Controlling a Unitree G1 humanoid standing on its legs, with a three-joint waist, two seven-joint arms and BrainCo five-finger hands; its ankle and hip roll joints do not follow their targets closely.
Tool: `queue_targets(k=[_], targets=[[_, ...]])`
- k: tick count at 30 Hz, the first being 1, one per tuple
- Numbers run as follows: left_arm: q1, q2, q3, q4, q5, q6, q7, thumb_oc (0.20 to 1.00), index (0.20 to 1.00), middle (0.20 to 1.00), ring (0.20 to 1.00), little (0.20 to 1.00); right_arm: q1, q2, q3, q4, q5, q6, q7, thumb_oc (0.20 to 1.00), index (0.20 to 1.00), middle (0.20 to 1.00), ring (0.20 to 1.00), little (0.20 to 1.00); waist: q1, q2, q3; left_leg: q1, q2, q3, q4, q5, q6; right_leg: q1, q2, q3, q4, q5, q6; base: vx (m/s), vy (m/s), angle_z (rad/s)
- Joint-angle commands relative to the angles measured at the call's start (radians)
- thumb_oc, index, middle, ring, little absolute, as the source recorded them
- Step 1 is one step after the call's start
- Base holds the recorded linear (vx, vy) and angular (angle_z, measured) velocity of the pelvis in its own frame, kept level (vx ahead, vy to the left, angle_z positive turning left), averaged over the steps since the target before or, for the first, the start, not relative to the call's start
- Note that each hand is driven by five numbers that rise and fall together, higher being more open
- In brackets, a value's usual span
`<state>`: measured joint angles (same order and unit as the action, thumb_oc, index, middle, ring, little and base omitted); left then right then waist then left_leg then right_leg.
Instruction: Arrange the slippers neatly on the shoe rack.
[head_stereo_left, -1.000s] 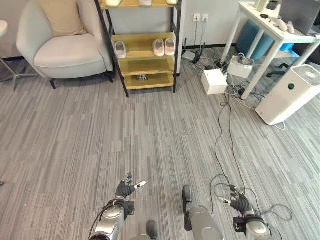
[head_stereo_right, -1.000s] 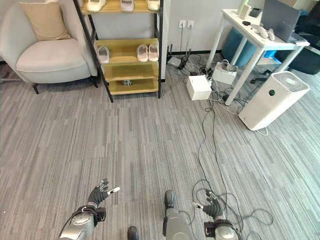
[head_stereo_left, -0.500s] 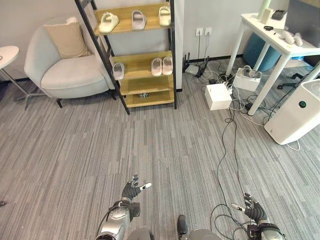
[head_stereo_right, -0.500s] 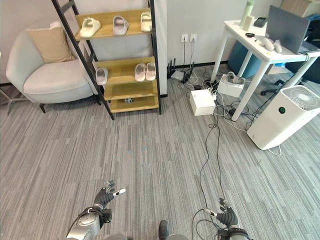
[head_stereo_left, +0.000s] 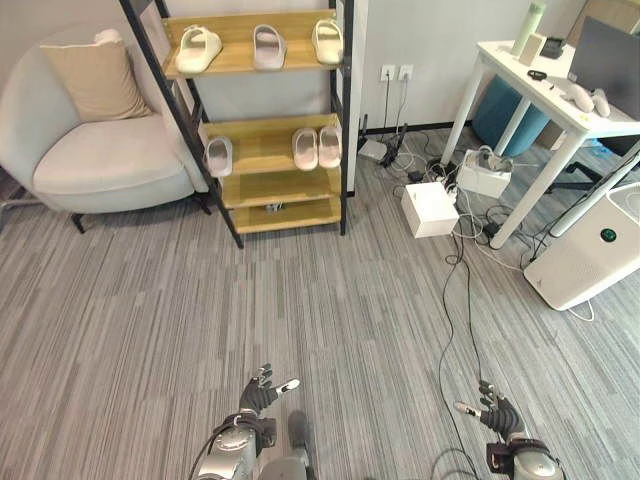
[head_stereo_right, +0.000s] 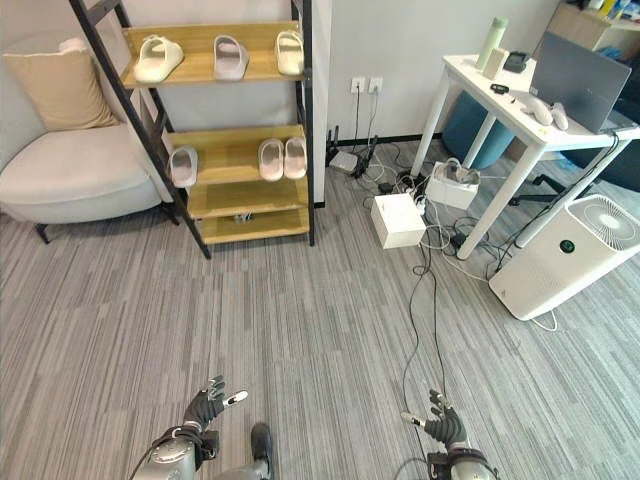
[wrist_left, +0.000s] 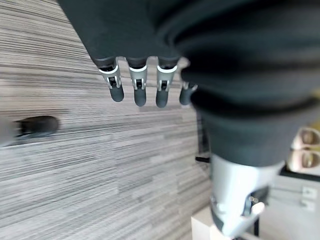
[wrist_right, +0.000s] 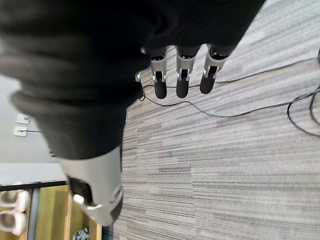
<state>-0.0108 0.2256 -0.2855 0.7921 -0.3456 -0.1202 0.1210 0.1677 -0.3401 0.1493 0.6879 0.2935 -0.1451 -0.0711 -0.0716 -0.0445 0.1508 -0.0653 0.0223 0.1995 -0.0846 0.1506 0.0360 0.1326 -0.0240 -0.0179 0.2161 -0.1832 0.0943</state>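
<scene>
Six slippers sit on the shoe rack far across the grey carpet floor, three on the top shelf and three on the middle shelf, well apart from both hands. Down low in the left eye view, the left hand and the right hand have loose, spread fingers and hold nothing. Each wrist view shows straight fingers over carpet; the right fingers hang above a black cable.

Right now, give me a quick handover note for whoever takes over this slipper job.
Left hand and right hand: both open, empty, well above the floor, far from the shoe rack.
Top shelf: three slippers, spaced apart.
Middle shelf: a pair side by side, one single slipper at the left edge.
Left: approach the rack and straighten the loose ones.
</scene>
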Motion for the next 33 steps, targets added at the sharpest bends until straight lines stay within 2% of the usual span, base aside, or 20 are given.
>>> queue_targets(k=[1,4,5,7,8,9,10,12,17,18,19,20,23,24,27,29,30,31,32,33], targets=[[-0.021,0.035,-0.008,-0.069,0.013,-0.03,0.005,1.0,1.0,1.0,1.0,1.0,-0.04,-0.011,-0.01,-0.058,-0.01,-0.026,0.003,1.0,1.0,1.0,1.0,1.0,0.02,-0.035,0.012,0.012,-0.01,0.022,0.046,-0.097,-0.028,-0.046,-0.106,0.014,0.118,0.249,0.079,0.16,0.11,0.01],[-0.021,0.044,-0.017,-0.093,0.024,-0.028,-0.004,1.0,1.0,1.0,1.0,1.0,-0.04,-0.009,-0.009,-0.073,-0.017,-0.021,0.005,1.0,1.0,1.0,1.0,1.0,0.009,-0.014,0.03,0.067,-0.012,0.02,0.025,-0.121,-0.02,-0.127,-0.097,-0.009,0.193,0.247,0.071,0.28,0.153,-0.1],[-0.03,0.048,-0.024,-0.091,0.029,-0.032,-0.007,1.0,1.0,1.0,1.0,1.0,-0.044,-0.009,-0.008,-0.065,-0.012,-0.023,0.008,1.0,1.0,1.0,1.0,1.0,-0.005,0.008,0.046,0.111,-0.009,0.014,0.006,-0.134,-0.029,-0.204,-0.079,-0.053,0.144,0.198,0.052,0.28,0.045,-0.1],[-0.034,0.049,-0.025,-0.088,0.034,-0.033,-0.009,1.0,1.0,1.0,1.0,1.0,-0.047,-0.01,-0.008,-0.064,-0.01,-0.024,0.007,1.0,1.0,1.0,1.0,1.0,-0.016,0.013,0.06,0.135,-0.009,0.006,0.003,-0.145,-0.035,-0.213,-0.085,-0.09,0.094,0.179,0.046,0.29,-0.001,0.04],[-0.038,0.053,-0.024,-0.101,0.041,-0.032,-0.013,1.0,1.0,1.0,1.0,1.0,-0.044,-0.011,-0.008,-0.069,-0.01,-0.025,0.006,1.0,1.0,1.0,1.0,1.0,-0.03,0.015,0.077,0.173,-0.014,-0.007,0.0,-0.162,-0.043,-0.252,-0.076,-0.115,0.001,0.182,0.048,0.2,-0.043,0.12],[-0.038,0.053,-0.023,-0.101,0.04,-0.032,-0.013,1.0,1.0,1.0,1.0,1.0,-0.044,-0.012,-0.008,-0.069,-0.01,-0.025,0.006,1.0,1.0,1.0,1.0,1.0,-0.032,0.016,0.08,0.177,-0.013,-0.008,0.0,-0.164,-0.043,-0.247,-0.075,-0.117,-0.001,0.181,0.048,0.4,-0.119,0.15],[-0.042,0.051,-0.016,-0.092,0.05,-0.034,-0.017,1.0,1.0,1.0,1.0,1.0,-0.043,-0.012,-0.01,-0.067,-0.017,-0.026,0.002,1.0,1.0,1.0,1.0,1.0,-0.042,0.009,0.082,0.21,-0.023,-0.013,-0.003,-0.186,-0.051,-0.271,-0.069,-0.139,-0.119,0.213,0.054,0.22,-0.079,0.19],[-0.054,0.046,-0.009,-0.08,0.054,-0.036,-0.016,1.0,1.0,1.0,1.0,1.0,-0.048,-0.015,-0.013,-0.057,-0.026,-0.026,-0.004,1.0,1.0,1.0,1.0,1.0,-0.057,0.008,0.084,0.244,-0.026,-0.025,-0.003,-0.209,-0.063,-0.3,-0.063,-0.165,-0.201,0.248,0.066,0.33,-0.125,0.19],[-0.057,0.036,-0.006,-0.048,0.045,-0.044,-0.02,1.0,1.0,1.0,1.0,1.0,-0.042,-0.028,-0.019,-0.066,-0.031,-0.027,-0.005,1.0,1.0,1.0,1.0,1.0,-0.075,0.012,0.07,0.288,-0.019,-0.064,0.04,-0.248,-0.075,-0.278,-0.061,-0.133,-0.211,0.259,0.052,0.34,-0.172,0.3],[-0.055,0.027,-0.004,-0.044,0.036,-0.041,-0.02,1.0,1.0,1.0,1.0,1.0,-0.046,-0.048,-0.034,-0.069,-0.02,-0.032,-0.004,1.0,1.0,1.0,1.0,1.0,-0.077,0.029,0.053,0.294,0.002,-0.081,0.103,-0.229,-0.093,-0.251,-0.046,-0.132,-0.196,0.239,0.024,0.35,-0.2,0.39],[-0.055,0.027,-0.004,-0.044,0.036,-0.041,-0.02,1.0,1.0,1.0,1.0,1.0,-0.046,-0.048,-0.034,-0.069,-0.02,-0.032,-0.004,1.0,1.0,1.0,1.0,1.0,-0.078,0.03,0.053,0.293,0.003,-0.082,0.106,-0.231,-0.093,-0.25,-0.046,-0.134,-0.196,0.238,0.023,0.45,-0.293,0.32],[-0.057,0.019,-0.002,-0.033,0.017,-0.044,-0.017,1.0,1.0,1.0,1.0,1.0,-0.055,-0.068,-0.039,-0.073,-0.004,-0.042,-0.005,1.0,1.0,1.0,1.0,1.0,-0.072,0.038,0.054,0.263,0.017,-0.102,0.229,-0.173,-0.129,-0.205,-0.028,-0.129,-0.192,0.211,-0.01,0.2,-0.154,0.36],[-0.059,0.017,0.001,-0.03,0.002,-0.043,-0.017,1.0,1.0,1.0,1.0,1.0,-0.055,-0.082,-0.043,-0.094,0.004,-0.045,-0.004,1.0,1.0,1.0,1.0,1.0,-0.064,0.028,0.057,0.208,0.015,-0.119,0.348,-0.128,-0.144,-0.171,-0.029,-0.125,-0.197,0.19,-0.03,0.26,-0.225,0.25],[-0.063,0.017,0.003,-0.029,-0.007,-0.046,-0.012,1.0,1.0,1.0,1.0,1.0,-0.053,-0.097,-0.046,-0.113,0.01,-0.048,-0.004,1.0,1.0,1.0,1.0,1.0,-0.049,0.014,0.065,0.151,0.005,-0.139,0.473,-0.081,-0.159,-0.131,-0.028,-0.117,-0.201,0.169,-0.052,0.17,-0.143,-0.05],[-0.067,0.018,0.001,-0.027,-0.015,-0.045,-0.009,1.0,1.0,1.0,1.0,1.0,-0.054,-0.104,-0.045,-0.115,0.007,-0.043,-0.003,1.0,1.0,1.0,1.0,1.0,-0.031,0.001,0.074,0.097,0.001,-0.14,0.51,-0.082,-0.151,-0.094,-0.032,-0.11,-0.211,0.15,-0.063,0.25,-0.162,-0.05],[-0.061,0.019,-0.002,-0.031,-0.02,-0.044,-0.008,1.0,1.0,1.0,1.0,1.0,-0.054,-0.109,-0.045,-0.109,0.0,-0.039,-0.008,1.0,1.0,1.0,1.0,1.0,-0.01,-0.014,0.079,0.019,0.001,-0.12,0.494,-0.114,-0.132,-0.051,-0.041,-0.107,-0.228,0.134,-0.06,0.27,-0.067,0.02],[-0.055,0.02,-0.001,-0.026,-0.014,-0.041,-0.01,1.0,1.0,1.0,1.0,1.0,-0.055,-0.113,-0.045,-0.115,-0.007,-0.039,-0.01,1.0,1.0,1.0,1.0,1.0,0.003,-0.014,0.074,-0.005,0.016,-0.101,0.378,-0.137,-0.115,-0.028,-0.04,-0.106,-0.241,0.119,-0.051,0.29,-0.036,0.04],[-0.054,0.02,-0.001,-0.027,-0.013,-0.041,-0.01,1.0,1.0,1.0,1.0,1.0,-0.054,-0.113,-0.045,-0.115,-0.007,-0.039,-0.01,1.0,1.0,1.0,1.0,1.0,0.004,-0.015,0.076,0.0,0.015,-0.1,0.376,-0.137,-0.115,-0.025,-0.041,-0.105,-0.241,0.118,-0.05,0.29,0.02,-0.08],[-0.049,0.018,-0.003,-0.021,-0.01,-0.039,-0.005,1.0,1.0,1.0,1.0,1.0,-0.053,-0.115,-0.042,-0.115,-0.014,-0.041,-0.013,1.0,1.0,1.0,1.0,1.0,0.009,-0.014,0.071,-0.004,0.025,-0.09,0.284,-0.144,-0.108,-0.013,-0.039,-0.105,-0.244,0.104,-0.043,0.32,0.067,-0.17],[-0.041,0.016,-0.005,-0.026,0.0,-0.034,-0.001,1.0,1.0,1.0,1.0,1.0,-0.048,-0.115,-0.039,-0.129,-0.028,-0.042,-0.018,1.0,1.0,1.0,1.0,1.0,0.02,0.0,0.063,-0.032,0.057,-0.09,0.147,-0.068,-0.117,0.017,-0.026,-0.103,-0.252,0.087,-0.038,0.33,0.064,-0.2]])
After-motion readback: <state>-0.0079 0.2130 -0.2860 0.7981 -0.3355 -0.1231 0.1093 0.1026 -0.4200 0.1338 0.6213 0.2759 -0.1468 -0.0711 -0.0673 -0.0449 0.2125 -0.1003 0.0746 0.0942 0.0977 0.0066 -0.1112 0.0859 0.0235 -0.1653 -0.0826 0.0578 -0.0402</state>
